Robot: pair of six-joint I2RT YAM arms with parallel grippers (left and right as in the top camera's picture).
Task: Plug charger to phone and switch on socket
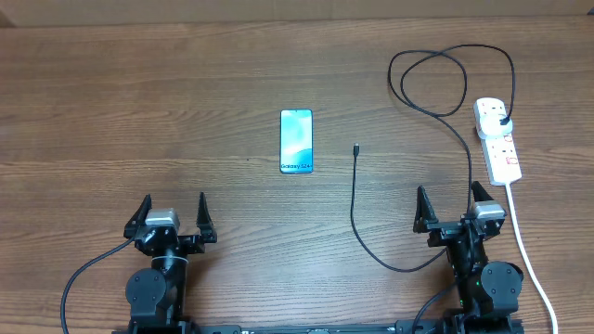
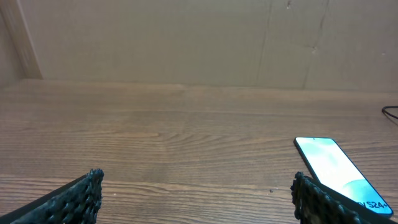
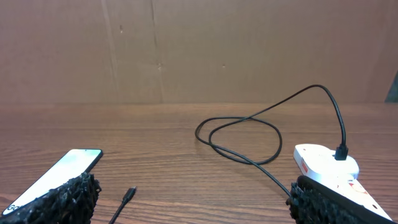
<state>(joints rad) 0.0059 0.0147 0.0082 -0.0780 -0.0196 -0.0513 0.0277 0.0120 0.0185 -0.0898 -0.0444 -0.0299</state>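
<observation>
- phone (image 1: 296, 141) — light blue-teal screen, dark lettering at its near end
- charger (image 1: 353, 195) — black cable, white plug
- socket (image 1: 498, 141) — white, red marks, white cord
- table (image 1: 139, 111) — brown wood grain

Recorded phone (image 2: 333, 165) flat on table (image 2: 186, 124), screen up. Found left gripper (image 2: 196, 190) left of phone, jaws spread wide, nothing held, right fingertip (image 2: 314, 202) hiding phone's near corner. Noted cardboard wall (image 2: 186, 43) behind phone.

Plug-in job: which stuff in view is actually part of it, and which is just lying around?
Part of the job:
phone
charger, its plug already in the strip
socket

Just there:
table
cardboard wall behind it
</observation>
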